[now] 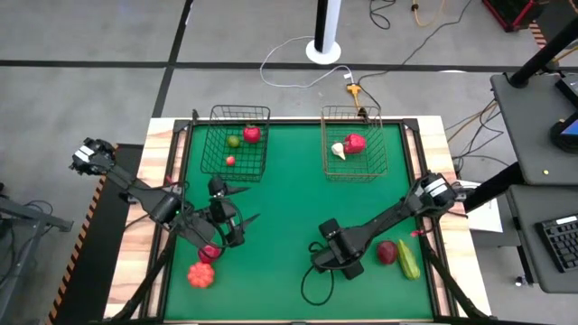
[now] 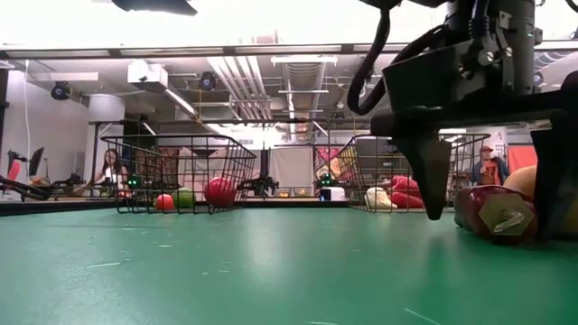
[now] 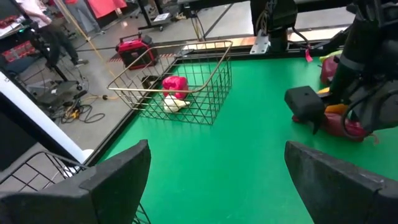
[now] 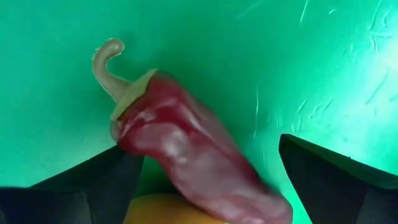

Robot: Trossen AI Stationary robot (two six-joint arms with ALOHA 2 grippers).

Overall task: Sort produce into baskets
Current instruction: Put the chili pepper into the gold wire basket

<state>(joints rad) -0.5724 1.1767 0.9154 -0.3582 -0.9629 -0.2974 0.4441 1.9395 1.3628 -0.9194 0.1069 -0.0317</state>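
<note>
- Two dark fingers of the right gripper [image 4: 205, 180] stand spread around a glossy red chili pepper [image 4: 186, 149] with a pale curled stem, lying on the green mat [image 4: 298, 56]; a yellow piece [image 4: 165, 210] sits beneath it
- High view hides that pepper under the gripper; the left gripper [image 1: 237, 206], spread and empty, hovers near a red fruit [image 1: 209, 253]
- Black wire basket [image 1: 237, 144] and copper basket [image 1: 354, 144] hold produce

- Robotics lab or workshop, open-plan.
- Ceiling [image 2: 271, 72] at 12 o'clock in low view: exposed ducts and strip lights.
- Green-topped test table [image 1: 289, 226] with wood edging on a grey floor.
- Cables [image 1: 298, 54] trailing at 12 o'clock; keyboard [image 1: 558, 242] on a desk at 3 o'clock.
- People at benches [image 2: 113, 167] behind the table.
</note>
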